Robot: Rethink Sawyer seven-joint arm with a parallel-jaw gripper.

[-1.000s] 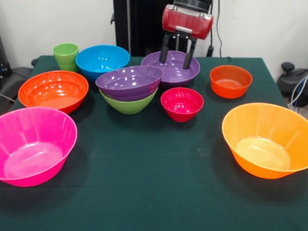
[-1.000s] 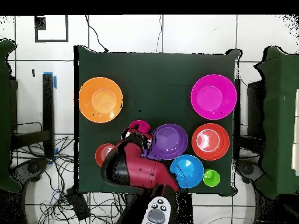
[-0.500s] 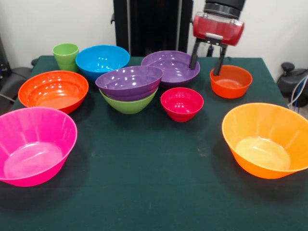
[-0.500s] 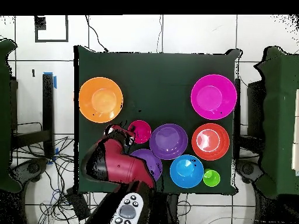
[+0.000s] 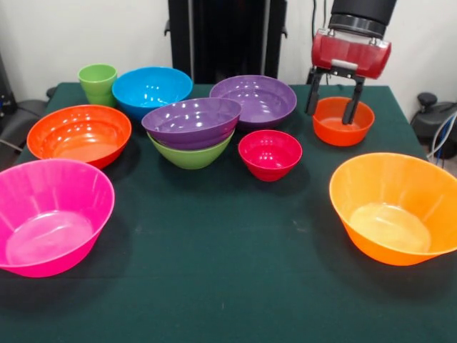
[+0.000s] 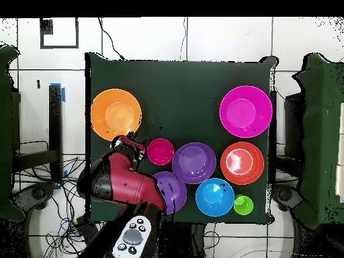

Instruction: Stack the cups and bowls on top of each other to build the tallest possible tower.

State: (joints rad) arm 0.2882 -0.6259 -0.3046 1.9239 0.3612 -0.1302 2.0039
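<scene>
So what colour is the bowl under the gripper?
Orange, the small bowl below the open gripper; clearest in the front view.

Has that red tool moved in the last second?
Yes. In the front view the tool has swung right, from over the back purple bowl to the small orange bowl.

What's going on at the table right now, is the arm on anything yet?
The arm's tool hangs open over the small orange bowl at the table's far right in the front view, both fingers above the rim, holding nothing. The only stack so far is a purple bowl sitting in a green bowl. The other bowls and the green cup sit separately around it.
</scene>
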